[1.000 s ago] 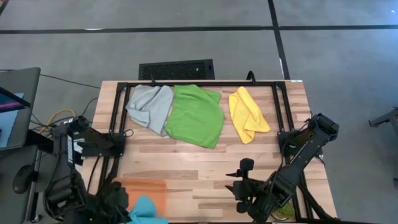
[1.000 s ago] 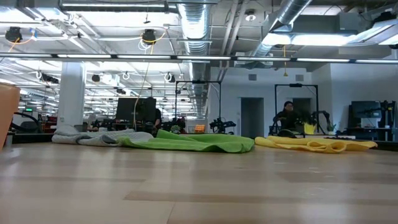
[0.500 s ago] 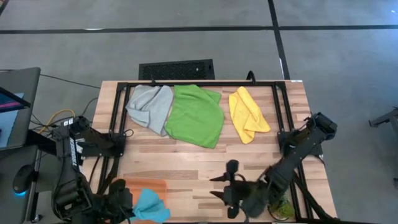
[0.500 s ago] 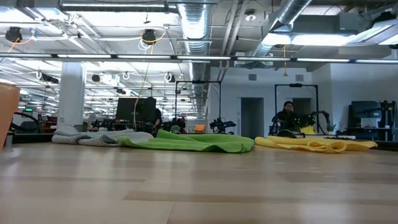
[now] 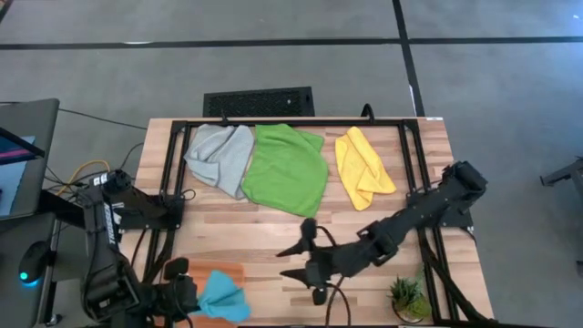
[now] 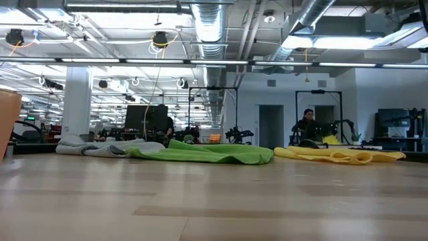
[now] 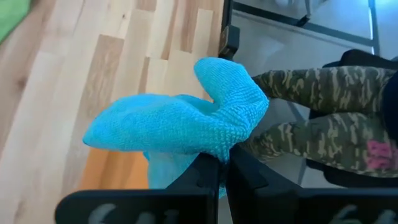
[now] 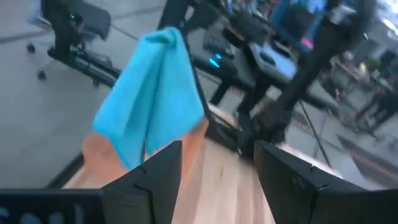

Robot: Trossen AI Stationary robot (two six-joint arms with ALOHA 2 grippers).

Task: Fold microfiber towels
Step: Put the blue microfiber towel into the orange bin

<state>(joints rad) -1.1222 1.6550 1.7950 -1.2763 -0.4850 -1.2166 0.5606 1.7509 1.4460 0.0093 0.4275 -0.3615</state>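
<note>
Now the right gripper (image 5: 296, 261), jaws spread, has swung toward lower centre. Left gripper (image 5: 187, 299) stays clenched on the teal towel (image 5: 221, 296), so a two-handed fold looks near.

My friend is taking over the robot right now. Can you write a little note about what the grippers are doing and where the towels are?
Left gripper: shut on the teal towel, held up over the orange tray at the table's near left edge.
Right gripper: open, empty, reaching across mid-table toward the teal towel.
Grey towel, green towel and yellow towel: lying rumpled in a row along the far edge.
Done: no towel is neatly folded yet.
Left: fold all four.
</note>
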